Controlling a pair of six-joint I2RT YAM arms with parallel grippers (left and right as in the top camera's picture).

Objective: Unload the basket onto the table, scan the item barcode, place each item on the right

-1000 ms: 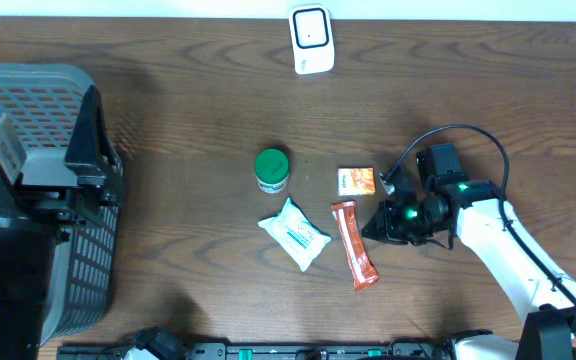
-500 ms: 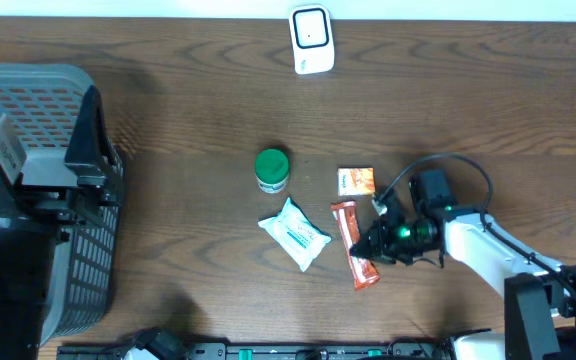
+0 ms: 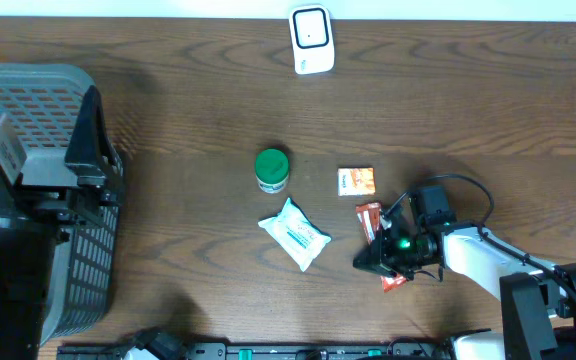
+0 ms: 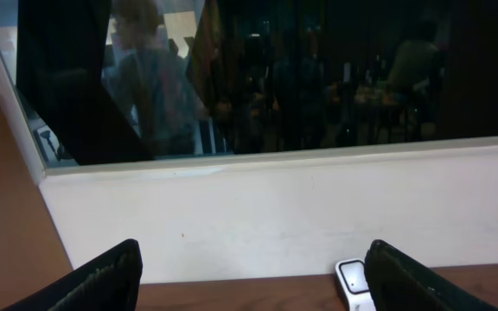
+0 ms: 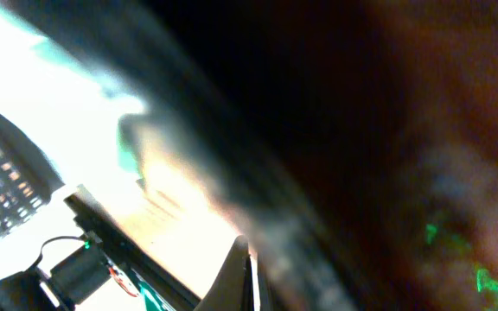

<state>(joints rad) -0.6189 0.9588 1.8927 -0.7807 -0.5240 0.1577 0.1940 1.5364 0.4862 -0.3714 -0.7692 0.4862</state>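
Step, as we judge it: pick up snack bar (image 3: pixel 369 214) for scanning. Confirm firm pinch before lifting, keep bar level, avoid crushing wrapper, then turn barcode face toward scanner (image 3: pixel 310 40) at counter's (image 3: pixel 168 120) far edge. Bar lies close to near edge, right of middle, directly under right jaws, ends showing either side. Right jaws shut tight; whether wrapper is pinched we cannot tell. Left jaws wide, empty.

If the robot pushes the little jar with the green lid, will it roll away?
Probably not. The green-lidded jar stands upright on the table, so it would likely slide. It looks short and wide, so tipping seems unlikely. If it did fall over, its round body would probably roll.
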